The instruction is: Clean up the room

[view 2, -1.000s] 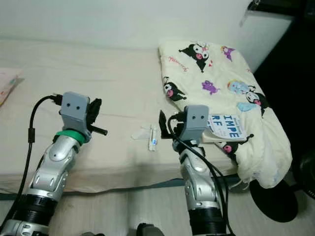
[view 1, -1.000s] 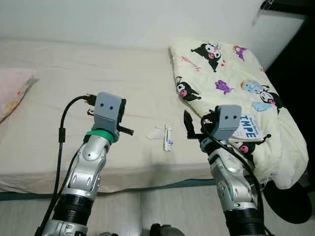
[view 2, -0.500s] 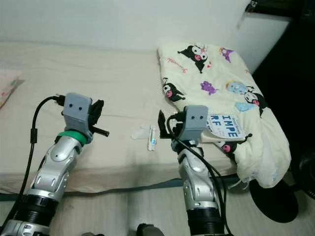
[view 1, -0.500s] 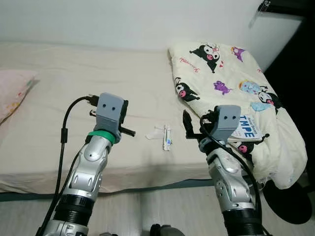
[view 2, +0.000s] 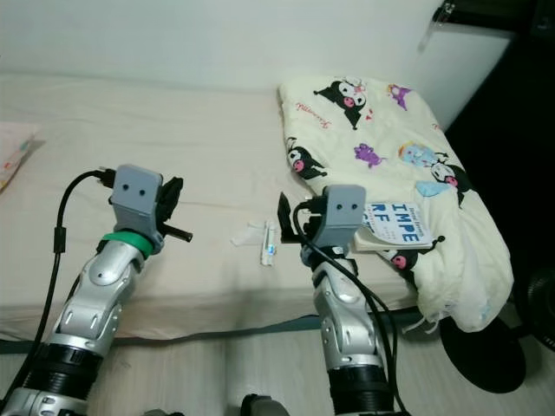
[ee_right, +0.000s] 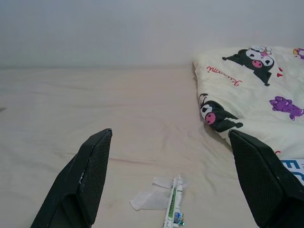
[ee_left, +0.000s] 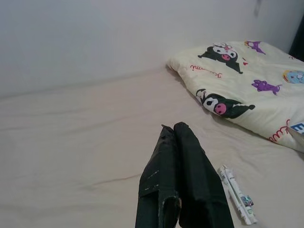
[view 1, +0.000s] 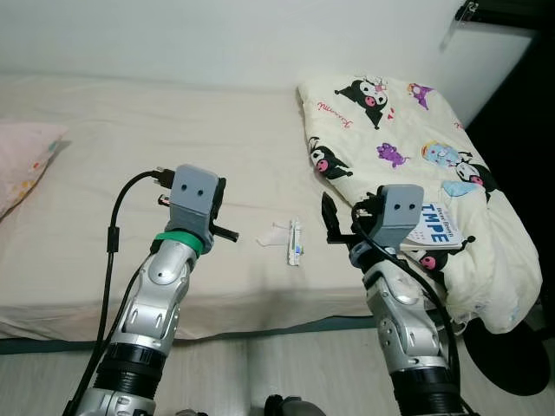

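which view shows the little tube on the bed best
The right wrist view: the tube lies between the open right gripper's jaws beside a crumpled tissue. The eye views show it small, between the arms. The left wrist view shows it beside the shut left gripper.

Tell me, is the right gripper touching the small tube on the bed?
Apart. In the right wrist view the right gripper is wide open, with bare sheet between each finger and the tube.
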